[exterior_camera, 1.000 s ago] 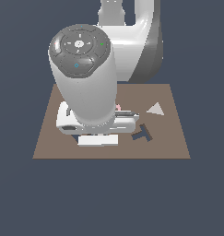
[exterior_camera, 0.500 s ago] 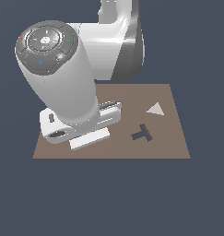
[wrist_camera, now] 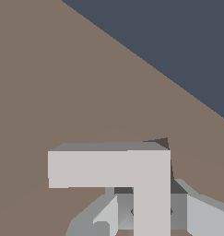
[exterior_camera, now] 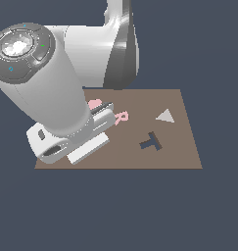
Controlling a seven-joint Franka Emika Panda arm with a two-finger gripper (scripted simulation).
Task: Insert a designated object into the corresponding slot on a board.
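In the wrist view the light-grey L-shaped designated object (wrist_camera: 109,168) sits between my grey fingers (wrist_camera: 102,216), one arm running down into the gripper (wrist_camera: 150,213), which is shut on it. It hangs just above the brown board (wrist_camera: 62,83). A thin dark sliver (wrist_camera: 163,143) shows at the piece's outer corner; the rest of the slot is hidden under the piece. In the exterior view my hand (exterior_camera: 66,139) stands over the board's (exterior_camera: 181,157) near corner at that view's left, with a pale flat piece (exterior_camera: 87,150) under it.
A pink R (exterior_camera: 121,117) and another pink piece (exterior_camera: 94,104) lie just beside the hand. A light-grey triangle (exterior_camera: 165,116) and a dark T-shaped cut-out (exterior_camera: 151,141) are on the board toward the exterior view's right. The board's edge (wrist_camera: 145,69) meets dark floor.
The arm has swung toward the exterior view's left, carrying the hand and pale piece from the board's middle to its left part. The pink R is now uncovered.
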